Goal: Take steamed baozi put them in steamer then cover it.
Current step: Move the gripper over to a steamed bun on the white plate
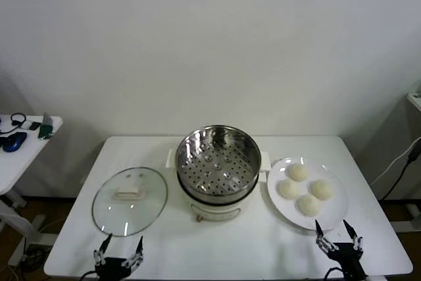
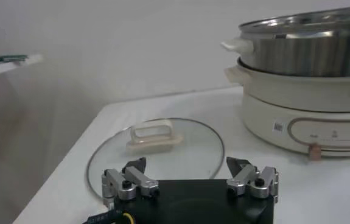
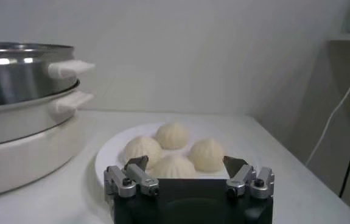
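No legible text anywhere.

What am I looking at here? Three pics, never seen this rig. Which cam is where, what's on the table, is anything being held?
It is a two-armed robot facing a white table. The wide picture comes from its head camera, looking down; the other two come from cameras on its wrists, so each shows that arm's own claw up close.

On the table, in the middle, stands the steamer, a steel pot on a white base, with nothing in it. On the robot's left lies the glass cover. On its right a white plate carries the four steamed baozi.

The left gripper waits at the near edge by the cover, the right gripper by the plate. Both are open; nothing is held.
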Robot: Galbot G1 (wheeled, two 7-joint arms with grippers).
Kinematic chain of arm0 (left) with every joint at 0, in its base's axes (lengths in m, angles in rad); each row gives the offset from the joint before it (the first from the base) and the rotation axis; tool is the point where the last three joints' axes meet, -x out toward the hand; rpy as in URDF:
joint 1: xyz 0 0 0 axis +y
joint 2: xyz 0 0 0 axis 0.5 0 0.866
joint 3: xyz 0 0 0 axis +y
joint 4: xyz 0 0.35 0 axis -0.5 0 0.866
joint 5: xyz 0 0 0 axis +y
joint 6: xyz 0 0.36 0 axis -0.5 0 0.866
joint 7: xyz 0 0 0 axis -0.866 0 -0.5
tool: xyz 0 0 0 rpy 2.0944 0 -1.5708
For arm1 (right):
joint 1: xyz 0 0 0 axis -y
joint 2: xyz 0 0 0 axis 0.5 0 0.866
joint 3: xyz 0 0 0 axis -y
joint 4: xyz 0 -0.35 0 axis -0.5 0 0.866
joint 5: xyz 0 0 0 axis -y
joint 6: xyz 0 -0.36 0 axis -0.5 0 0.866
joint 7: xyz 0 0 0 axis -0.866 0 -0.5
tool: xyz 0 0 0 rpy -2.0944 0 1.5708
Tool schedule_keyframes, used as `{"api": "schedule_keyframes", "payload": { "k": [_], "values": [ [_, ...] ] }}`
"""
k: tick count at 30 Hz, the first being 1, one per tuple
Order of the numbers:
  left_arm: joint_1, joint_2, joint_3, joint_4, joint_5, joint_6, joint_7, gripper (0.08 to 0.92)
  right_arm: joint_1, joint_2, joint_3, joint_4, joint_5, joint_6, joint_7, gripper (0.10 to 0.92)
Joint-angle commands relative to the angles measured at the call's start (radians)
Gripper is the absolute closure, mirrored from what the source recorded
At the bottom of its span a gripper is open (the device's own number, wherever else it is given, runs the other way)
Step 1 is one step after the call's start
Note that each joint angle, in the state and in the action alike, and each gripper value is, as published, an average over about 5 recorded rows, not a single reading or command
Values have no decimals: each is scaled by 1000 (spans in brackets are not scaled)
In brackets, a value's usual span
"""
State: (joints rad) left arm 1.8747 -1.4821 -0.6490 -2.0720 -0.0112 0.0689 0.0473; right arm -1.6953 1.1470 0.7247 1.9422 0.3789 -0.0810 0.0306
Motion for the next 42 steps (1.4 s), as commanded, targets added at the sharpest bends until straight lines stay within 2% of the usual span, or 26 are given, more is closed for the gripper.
{"api": "schedule_keyframes", "payload": {
  "k": [1, 6, 10, 17, 21, 26, 30, 35, 42],
  "values": [
    [1, -1, 1, -7, 1, 1, -1, 177, 85, -78, 31, 29, 7, -137, 19, 203],
    [-2, 2, 7, -8, 7, -1, -2, 177, 333, -271, -13, -42, 70, -346, -11, 203],
    [-4, 5, 16, -8, 17, -5, -3, 177, 521, -479, -128, -172, 50, -441, -154, 203],
    [-10, 5, 24, -2, 26, -13, -4, 177, 893, -786, -537, -385, -85, -318, -523, 203],
    [-13, 1, 27, 0, 29, -15, -5, 177, 1170, -852, -848, -472, -184, -221, -740, 203],
    [-8, -3, 30, 0, 38, -20, -6, 177, 1614, -856, -1325, -593, -297, -74, -1017, 203],
    [-3, -5, 31, 4, 46, -25, -8, 177, 1974, -788, -1725, -703, -332, 14, -1136, 203],
    [-1, -7, 32, 13, 49, -31, -10, 177, 2205, -628, -2014, -810, -248, 32, -1189, 203],
    [-8, -11, 27, 20, 47, -33, -11, 177, 2213, -417, -2122, -929, -205, -1, -1187, 203]
  ]
}}
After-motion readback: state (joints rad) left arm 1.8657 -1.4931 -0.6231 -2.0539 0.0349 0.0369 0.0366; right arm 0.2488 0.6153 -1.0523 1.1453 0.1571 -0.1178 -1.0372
